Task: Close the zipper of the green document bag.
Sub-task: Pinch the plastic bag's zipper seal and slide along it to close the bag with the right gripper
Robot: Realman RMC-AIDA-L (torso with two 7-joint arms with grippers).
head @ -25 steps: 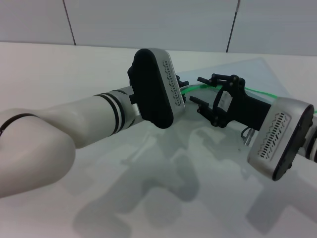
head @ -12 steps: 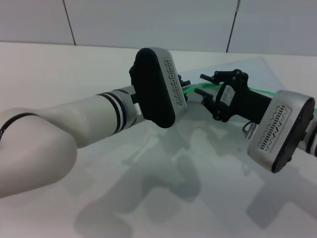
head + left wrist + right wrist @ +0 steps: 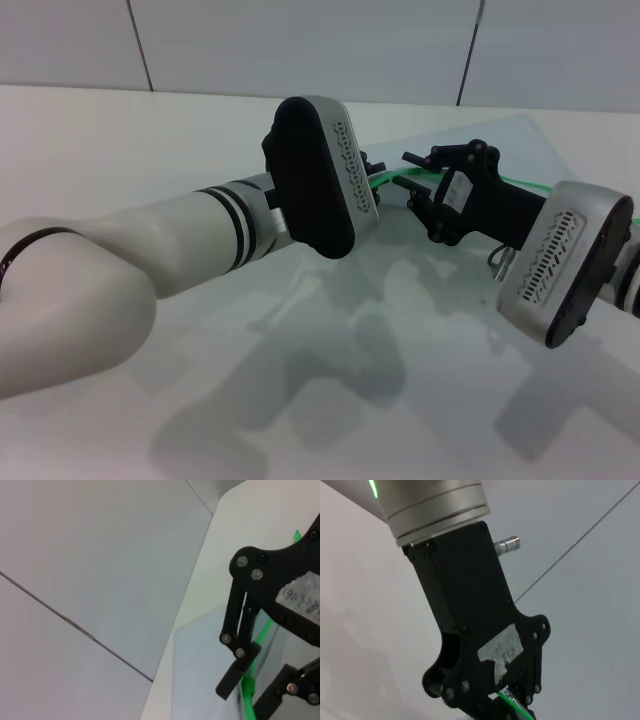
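The green document bag [image 3: 520, 145] is held up above the back right of the white table, pale and translucent. Its zipper [image 3: 385, 181] shows as a thin bright green strip along the near edge. My right gripper [image 3: 405, 172] is closing right at that strip. In the left wrist view the right gripper's two black fingers [image 3: 235, 676] stand on either side of the zipper [image 3: 248, 685]. My left gripper [image 3: 372, 167] is mostly hidden behind its own wrist housing, at the strip's left end. The left gripper's black body [image 3: 475, 630] has the zipper [image 3: 512, 703] running out beneath it. I cannot pick out the slider.
My left forearm [image 3: 150, 250] crosses the table from the left, and its wrist housing [image 3: 320, 175] hides the bag's left end. The right wrist housing [image 3: 560, 265] hangs over the table's right side. A grey panelled wall [image 3: 300, 40] stands behind the table.
The right gripper has barely moved and is still close to the green strip. The left arm has stayed put.
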